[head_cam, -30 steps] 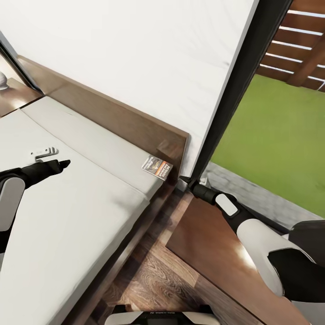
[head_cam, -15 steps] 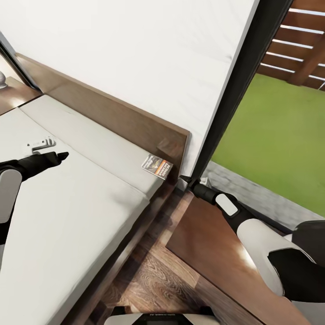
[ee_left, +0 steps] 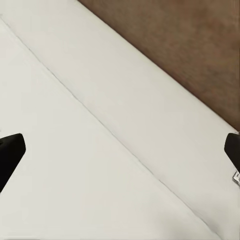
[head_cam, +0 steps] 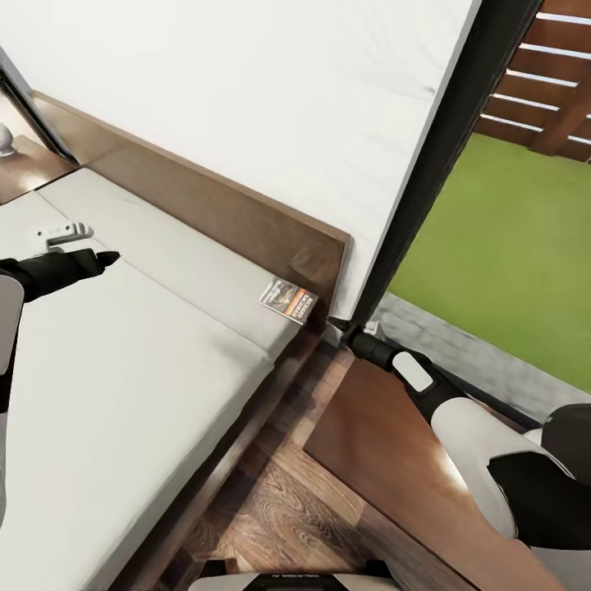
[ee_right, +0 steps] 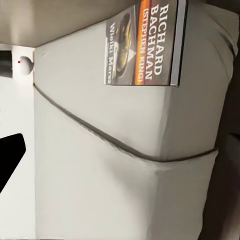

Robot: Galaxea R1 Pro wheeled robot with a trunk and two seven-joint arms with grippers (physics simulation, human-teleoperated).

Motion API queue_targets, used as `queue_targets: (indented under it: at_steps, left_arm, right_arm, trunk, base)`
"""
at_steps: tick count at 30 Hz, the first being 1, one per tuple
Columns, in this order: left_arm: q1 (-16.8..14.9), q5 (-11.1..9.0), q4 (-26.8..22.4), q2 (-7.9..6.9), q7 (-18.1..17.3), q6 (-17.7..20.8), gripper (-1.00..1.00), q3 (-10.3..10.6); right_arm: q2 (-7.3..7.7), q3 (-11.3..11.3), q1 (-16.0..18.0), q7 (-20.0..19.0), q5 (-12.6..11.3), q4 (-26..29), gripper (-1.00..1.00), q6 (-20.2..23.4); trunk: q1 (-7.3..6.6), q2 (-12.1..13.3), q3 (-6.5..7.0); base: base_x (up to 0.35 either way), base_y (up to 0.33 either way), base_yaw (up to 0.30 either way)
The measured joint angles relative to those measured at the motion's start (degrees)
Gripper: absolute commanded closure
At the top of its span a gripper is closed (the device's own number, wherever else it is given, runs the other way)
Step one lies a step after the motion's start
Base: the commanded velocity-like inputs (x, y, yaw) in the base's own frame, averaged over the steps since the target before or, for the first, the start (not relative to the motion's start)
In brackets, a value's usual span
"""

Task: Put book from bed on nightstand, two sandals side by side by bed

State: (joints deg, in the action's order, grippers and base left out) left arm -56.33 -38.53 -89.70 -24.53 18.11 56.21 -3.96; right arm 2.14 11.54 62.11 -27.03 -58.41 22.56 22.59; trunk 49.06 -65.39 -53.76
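Book (head_cam: 288,301) lies on the bed (head_cam: 148,394) corner, just ahead of the right gripper (head_cam: 338,327), whose opening I cannot tell. Left gripper (head_cam: 105,258) hovers wide open and empty over the mattress. Nothing delivered; nightstand (head_cam: 386,460) beneath the right arm waits.

Two arms in glossy white shell panels with matte black joints and black wrist sections; right arm (head_cam: 460,427) has a small white oval inset on the black forearm, plus a big rounded white upper segment and a chunky black elbow. Left arm (head_cam: 25,283) same deal, white casing running into a black sleeve that tapers to dark pointed fingers (head_cam: 105,258). Black fingertip wedges with smooth rounded edges poking into both wrist views, and a dark base edge with faint lettering, too small to read.
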Motion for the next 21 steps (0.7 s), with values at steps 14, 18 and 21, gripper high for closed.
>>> queue_targets:
  at_steps: [14,18,21]
  left_arm:
    - [-0.1,0.0,0.0,-0.15,0.0,0.0,-1.0,0.0]
    - [-0.1,0.0,0.0,-0.15,0.0,0.0,-1.0,0.0]
    - [-0.1,0.0,0.0,-0.16,0.0,0.0,-1.0,0.0]
  right_arm:
    - [0.01,0.0,0.0,-0.1,-0.1,0.3,-1.0,0.1]
    - [0.01,0.0,0.0,-0.1,-0.1,0.3,-1.0,0.1]
    - [0.0,0.0,0.0,-0.1,-0.1,0.3,-1.0,0.1]
  trunk:
    - [3.08,-5.6,-2.51]
    - [3.95,-7.2,-3.23]
    - [4.61,-8.4,-3.77]
  base:
    - [0.0,0.0,0.088]
    - [0.0,0.0,0.002]
    - [0.0,0.0,0.0]
